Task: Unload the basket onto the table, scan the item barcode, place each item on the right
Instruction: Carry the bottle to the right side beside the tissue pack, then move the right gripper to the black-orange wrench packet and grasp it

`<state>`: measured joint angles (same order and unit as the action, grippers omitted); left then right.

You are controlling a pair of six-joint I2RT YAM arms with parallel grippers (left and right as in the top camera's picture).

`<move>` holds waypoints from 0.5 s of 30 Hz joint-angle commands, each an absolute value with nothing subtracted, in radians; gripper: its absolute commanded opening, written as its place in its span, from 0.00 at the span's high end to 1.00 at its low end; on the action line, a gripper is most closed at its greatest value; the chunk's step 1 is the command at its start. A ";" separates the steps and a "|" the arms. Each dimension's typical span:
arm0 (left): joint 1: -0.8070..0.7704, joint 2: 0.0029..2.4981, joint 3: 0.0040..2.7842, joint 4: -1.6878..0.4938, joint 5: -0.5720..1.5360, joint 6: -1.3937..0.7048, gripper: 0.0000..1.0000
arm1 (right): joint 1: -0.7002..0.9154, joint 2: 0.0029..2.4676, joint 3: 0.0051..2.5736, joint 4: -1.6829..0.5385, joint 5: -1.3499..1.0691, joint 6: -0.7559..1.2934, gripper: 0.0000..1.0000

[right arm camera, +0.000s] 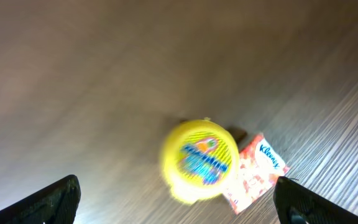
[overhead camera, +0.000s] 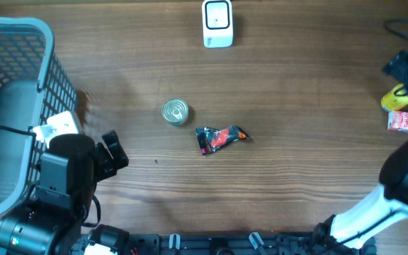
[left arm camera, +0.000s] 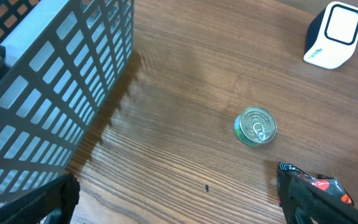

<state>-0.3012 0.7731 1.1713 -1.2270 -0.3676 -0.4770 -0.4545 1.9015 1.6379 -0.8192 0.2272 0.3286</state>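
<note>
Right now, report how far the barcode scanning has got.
Done: nothing provably; no item sits at the scanner. In hand: nothing; the right gripper hangs open over the yellow tub beside the tissue pack, and the left gripper is open and empty by the basket. Left: pick an item, the can and snack packet lie mid-table, and show its barcode to the scanner.
</note>
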 commanded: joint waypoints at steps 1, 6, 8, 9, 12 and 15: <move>-0.303 0.773 1.177 -1.215 -0.356 -0.487 0.00 | -0.350 1.747 1.643 -0.834 0.068 0.221 0.00; -0.303 0.775 1.177 -1.196 -0.356 -0.487 0.00 | -0.148 1.699 1.642 -1.062 -0.023 0.185 0.00; -0.303 0.778 1.177 -1.189 -0.356 -0.487 0.00 | -0.044 1.703 1.642 -1.152 -0.024 0.243 0.00; -0.303 0.781 1.177 -1.188 -0.356 -0.487 0.00 | 0.011 1.703 1.642 -1.182 -0.024 0.310 0.00; -0.303 0.788 1.177 -1.190 -0.356 -0.486 0.00 | 0.140 1.703 1.642 -1.269 -0.025 0.548 0.00; -0.303 0.804 1.177 -1.205 -0.355 -0.479 0.00 | 0.257 1.703 1.642 -1.322 -0.063 0.630 0.00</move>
<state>-0.3012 0.7872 1.1713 -1.1950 -0.3672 -0.4770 0.1783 1.6981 1.6405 -1.3071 -0.0196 0.4717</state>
